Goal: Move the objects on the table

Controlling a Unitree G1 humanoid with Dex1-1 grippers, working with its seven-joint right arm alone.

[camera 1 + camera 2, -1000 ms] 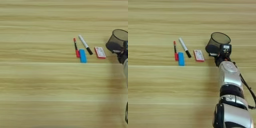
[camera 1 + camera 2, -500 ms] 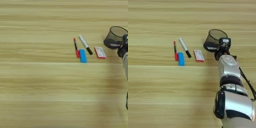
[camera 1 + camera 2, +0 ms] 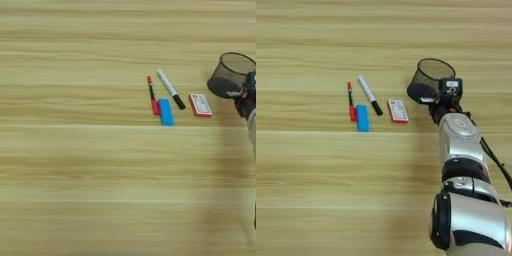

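1. Right gripper (image 3: 437,102) opening at the upright black mesh cup (image 3: 428,80), toward the table's (image 3: 316,175) right edge.
2. Red-and-white card box (image 3: 398,111) flat, just left of the cup.
3. White marker (image 3: 369,95), red pen (image 3: 350,101) and blue block (image 3: 362,118) clustered further left, block touching the pen.

The tabletop (image 3: 306,190) is light wood with pale yellow-tan grain stripes running across it. On it lie a thin red pen (image 3: 350,101), a white marker (image 3: 370,95) with a black cap, a blue block (image 3: 362,118) and a flat red box (image 3: 398,111) with a white panel. Right of the box, a black mesh cup (image 3: 428,81) stands upright at a black gripper (image 3: 442,102) on a silver forearm (image 3: 458,135).
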